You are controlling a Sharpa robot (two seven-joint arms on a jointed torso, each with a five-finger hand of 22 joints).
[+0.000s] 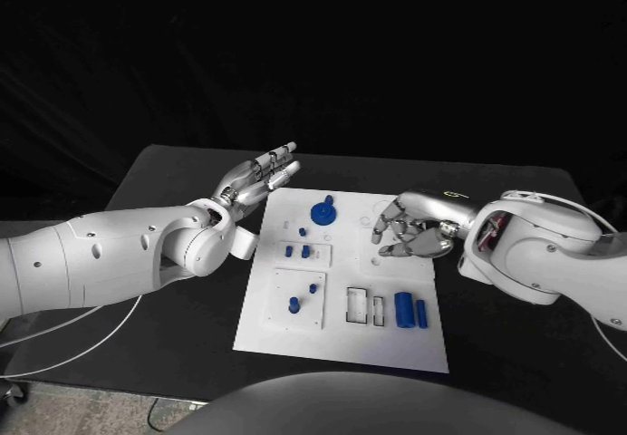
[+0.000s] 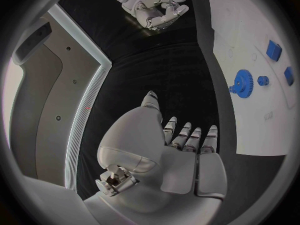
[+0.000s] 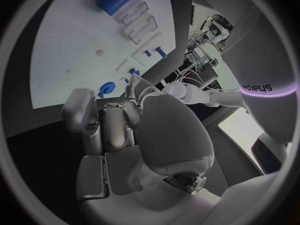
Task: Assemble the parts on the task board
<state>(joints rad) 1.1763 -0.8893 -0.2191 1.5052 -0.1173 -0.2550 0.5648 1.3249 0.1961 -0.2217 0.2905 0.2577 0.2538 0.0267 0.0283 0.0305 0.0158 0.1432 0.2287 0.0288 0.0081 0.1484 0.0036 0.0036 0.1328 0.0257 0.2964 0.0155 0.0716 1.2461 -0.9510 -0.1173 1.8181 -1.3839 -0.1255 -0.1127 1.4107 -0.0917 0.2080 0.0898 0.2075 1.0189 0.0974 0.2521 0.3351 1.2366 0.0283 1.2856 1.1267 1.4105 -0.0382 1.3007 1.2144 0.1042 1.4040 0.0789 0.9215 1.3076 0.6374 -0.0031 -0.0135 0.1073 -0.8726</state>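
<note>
Left hand [image 1: 262, 174] flat, fingers spread, empty, far-left of task board [image 1: 346, 349]; right hand [image 1: 416, 231] curled, empty, over its right side; blue gear [image 1: 323, 214] far-centre; curled fingers clear of parts

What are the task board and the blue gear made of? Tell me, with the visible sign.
Task board: probably matte white plastic; flat, even, no glare.
Blue gear: likely moulded plastic; uniform saturated blue, no metallic shine. Neither is certain from looks alone.

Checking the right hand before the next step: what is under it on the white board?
Under the right hand lies bare white task board, with a small round hole beside the curled fingers. The hand holds nothing visible. The patch directly beneath its palm is covered.
</note>
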